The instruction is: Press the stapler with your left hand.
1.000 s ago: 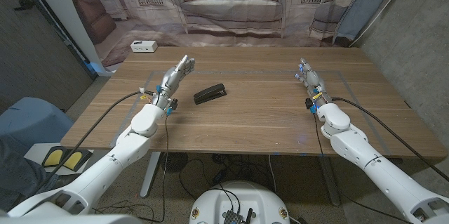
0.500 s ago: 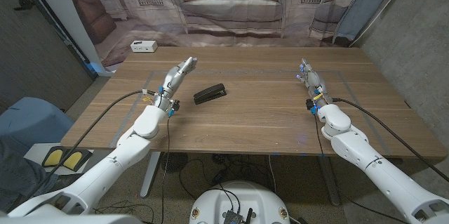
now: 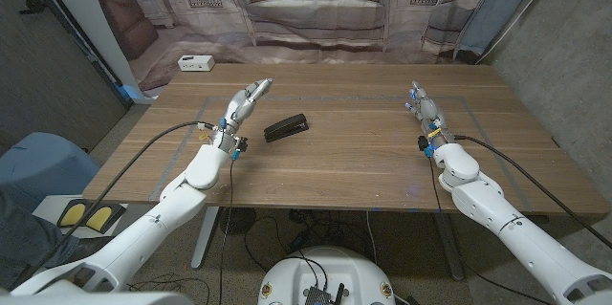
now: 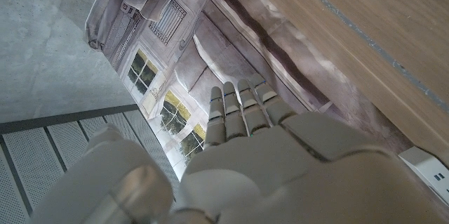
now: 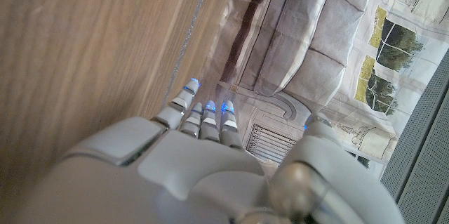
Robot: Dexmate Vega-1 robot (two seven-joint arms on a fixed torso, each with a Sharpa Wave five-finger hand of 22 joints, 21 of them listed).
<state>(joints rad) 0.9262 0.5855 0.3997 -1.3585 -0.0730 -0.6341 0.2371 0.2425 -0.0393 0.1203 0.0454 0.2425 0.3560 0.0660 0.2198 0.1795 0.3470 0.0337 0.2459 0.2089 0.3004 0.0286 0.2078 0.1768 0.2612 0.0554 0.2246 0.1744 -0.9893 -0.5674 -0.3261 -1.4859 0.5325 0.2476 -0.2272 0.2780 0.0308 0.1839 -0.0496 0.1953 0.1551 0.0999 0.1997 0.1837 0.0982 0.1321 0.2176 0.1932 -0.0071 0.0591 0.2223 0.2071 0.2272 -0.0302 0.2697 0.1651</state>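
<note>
A black stapler lies on the wooden table, left of its middle. My left hand is raised above the table just left of the stapler, fingers close together and partly curled, holding nothing and not touching it. The left wrist view shows the palm side of that hand with its fingers partly curled. My right hand stands at the right side of the table, far from the stapler, fingers extended and empty; its palm side shows in the right wrist view.
A small white box sits on the table's far left corner. A printed backdrop of a sofa hangs behind the table. Cables run along both arms.
My left hand has lifted and swung slightly right, toward the stapler's near end. The stapler and my right hand have stayed put.
</note>
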